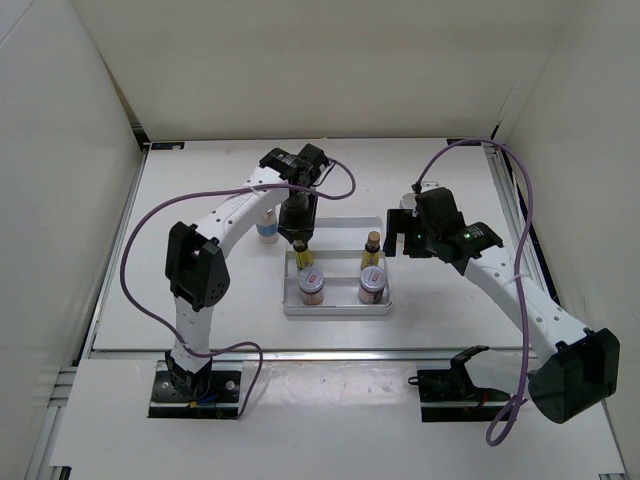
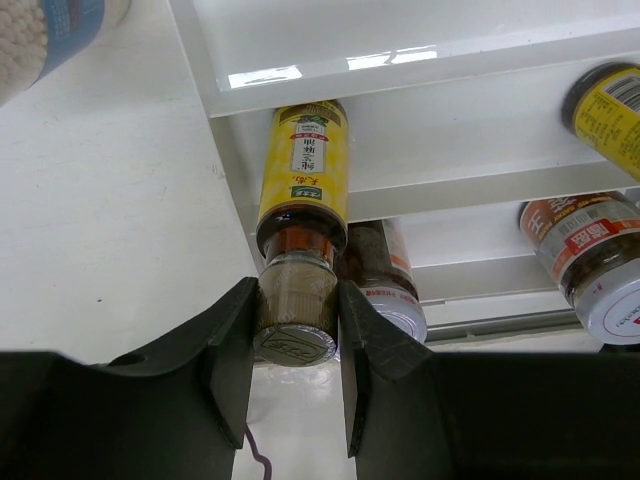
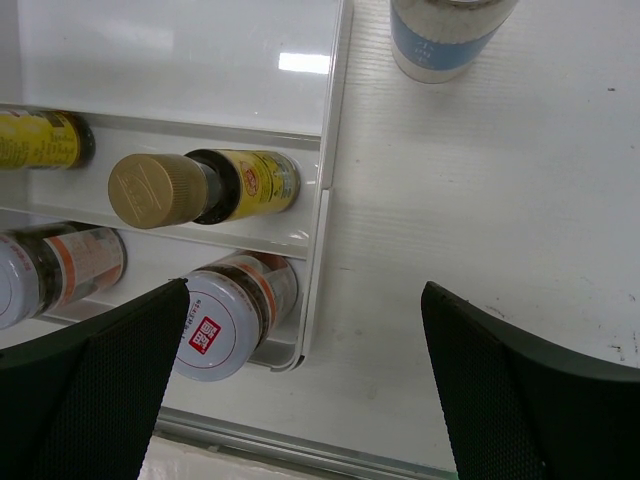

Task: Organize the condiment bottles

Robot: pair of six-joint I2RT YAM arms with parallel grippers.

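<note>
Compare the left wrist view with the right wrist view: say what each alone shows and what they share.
Left wrist only: the left pincer shut on the cap of a yellow bottle, and a white blue-banded bottle outside the white tray. Right wrist only: the open right pincer above the table beside the tray, and another white bottle. Shared: the tray, that yellow bottle, the second yellow bottle and both pinkish jars.
</note>
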